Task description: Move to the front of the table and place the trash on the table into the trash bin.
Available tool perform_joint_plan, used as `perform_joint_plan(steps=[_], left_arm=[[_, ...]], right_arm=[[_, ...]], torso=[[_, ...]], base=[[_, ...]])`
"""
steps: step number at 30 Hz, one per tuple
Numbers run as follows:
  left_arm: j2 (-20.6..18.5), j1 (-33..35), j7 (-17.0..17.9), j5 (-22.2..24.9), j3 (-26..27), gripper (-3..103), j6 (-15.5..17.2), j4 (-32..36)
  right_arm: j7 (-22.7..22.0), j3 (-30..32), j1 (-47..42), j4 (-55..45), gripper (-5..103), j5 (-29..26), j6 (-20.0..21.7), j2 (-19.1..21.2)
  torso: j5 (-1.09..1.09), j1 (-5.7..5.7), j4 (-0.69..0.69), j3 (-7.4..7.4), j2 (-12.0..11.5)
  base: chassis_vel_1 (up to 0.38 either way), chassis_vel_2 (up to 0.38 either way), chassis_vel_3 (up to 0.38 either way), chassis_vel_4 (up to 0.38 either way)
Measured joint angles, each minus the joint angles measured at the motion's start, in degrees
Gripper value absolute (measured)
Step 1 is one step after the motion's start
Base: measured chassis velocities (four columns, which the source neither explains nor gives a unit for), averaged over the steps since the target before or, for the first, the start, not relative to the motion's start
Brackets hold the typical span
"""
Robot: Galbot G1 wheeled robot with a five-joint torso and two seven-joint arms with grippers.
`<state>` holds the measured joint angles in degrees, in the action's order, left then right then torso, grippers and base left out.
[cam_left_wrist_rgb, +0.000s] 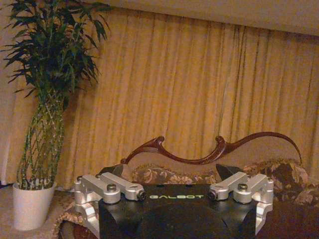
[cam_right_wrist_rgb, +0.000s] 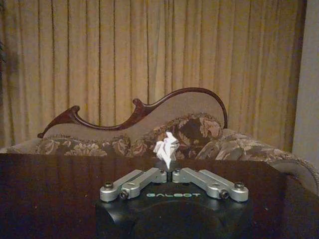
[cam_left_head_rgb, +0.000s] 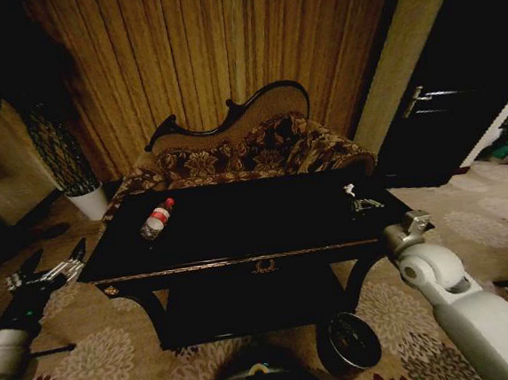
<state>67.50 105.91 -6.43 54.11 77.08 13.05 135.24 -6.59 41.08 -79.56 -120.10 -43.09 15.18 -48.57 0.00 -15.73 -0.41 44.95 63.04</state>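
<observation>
One crumpled white paper wad [cam_right_wrist_rgb: 166, 151] is pinched by the right gripper [cam_right_wrist_rgb: 169, 172] — marked "GALBOT". A red-capped bottle [cam_left_head_rgb: 156, 220] lies on the glossy black table [cam_left_head_rgb: 240, 231]. The left gripper [cam_left_wrist_rgb: 175, 195] is held spread.

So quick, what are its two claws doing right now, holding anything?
Left claw: open and empty, off the black table's left end.
Right claw: shut on a white crumpled paper wad, over the table's right side.
</observation>
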Motion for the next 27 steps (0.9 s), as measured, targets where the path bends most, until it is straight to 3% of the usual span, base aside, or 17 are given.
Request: perform_joint_plan(steps=[18, 27], left_arm=[[-0.5, 0.3, 1.2, 0.3, -0.1, 100, 0.8, 1.6], [0.6, 0.5, 1.1, 0.0, -0.4, 100, 0.8, 2.4]], right_arm=[[-0.1, 1.7, -3.5, -0.2, 1, 1.6, -1.6, -1.9], [0.5, -1.4, -3.1, 4.4, 1, 4.4, -2.9, -4.4]], torso=[[0.00, 0.02, 0.01, -0.02, 0.0], [0.00, 0.04, 0.00, -0.03, 0.0]], base=[[0.135, -0.133, -0.126, 0.136], [0.147, -0.149, -0.132, 0.136]])
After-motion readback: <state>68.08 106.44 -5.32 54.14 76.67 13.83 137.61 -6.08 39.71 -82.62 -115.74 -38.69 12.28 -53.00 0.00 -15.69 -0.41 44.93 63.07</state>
